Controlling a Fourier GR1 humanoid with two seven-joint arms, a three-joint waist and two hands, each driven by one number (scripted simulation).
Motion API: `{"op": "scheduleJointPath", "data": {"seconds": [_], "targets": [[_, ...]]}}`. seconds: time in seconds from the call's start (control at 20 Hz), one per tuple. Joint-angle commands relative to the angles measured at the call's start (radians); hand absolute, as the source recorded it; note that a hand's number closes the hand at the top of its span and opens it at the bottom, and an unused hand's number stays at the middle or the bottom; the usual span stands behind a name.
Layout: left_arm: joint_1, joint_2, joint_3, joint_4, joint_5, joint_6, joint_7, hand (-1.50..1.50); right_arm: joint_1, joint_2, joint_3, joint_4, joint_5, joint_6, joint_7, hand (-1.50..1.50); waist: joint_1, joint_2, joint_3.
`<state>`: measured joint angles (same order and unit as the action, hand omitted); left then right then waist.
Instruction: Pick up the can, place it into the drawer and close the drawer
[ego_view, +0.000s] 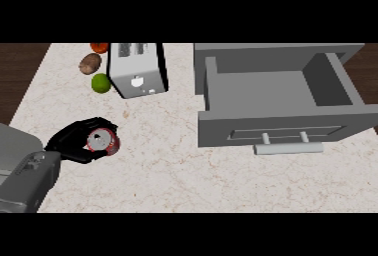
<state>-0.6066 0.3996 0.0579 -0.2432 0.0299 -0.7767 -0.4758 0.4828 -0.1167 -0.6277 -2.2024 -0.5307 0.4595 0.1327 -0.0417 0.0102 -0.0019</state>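
1. The left hand (70, 142) is curling round the can (101, 139) at the left side of the table (170, 170). Whether the can is resting on the table or lifted clear of it is not showing.
2. The drawer (280, 131) is standing open well to the right. If the can is carried across low, it is likely risking a knock against the front panel or the handle (288, 148).
3. Farther back, the toaster (136, 70) and a green fruit (101, 83) are sitting near the hand, so a backward swing could be bumping them.
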Motion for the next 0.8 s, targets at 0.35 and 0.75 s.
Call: {"op": "scheduleJointPath", "data": {"seconds": [0.35,0.75], "targets": [[-0.043,-0.075,0.005,-0.052,0.054,-0.254,-0.008,1.50,-0.037,-0.016,-0.029,0.001,-0.025,-0.039,0.045,-1.50,0.018,-0.003,0.000],[0.058,-0.211,0.253,-0.112,0.258,0.399,-0.080,1.50,0.063,0.038,-0.055,-0.025,-0.029,0.003,0.025,-1.50,0.058,-0.026,0.004]]}}
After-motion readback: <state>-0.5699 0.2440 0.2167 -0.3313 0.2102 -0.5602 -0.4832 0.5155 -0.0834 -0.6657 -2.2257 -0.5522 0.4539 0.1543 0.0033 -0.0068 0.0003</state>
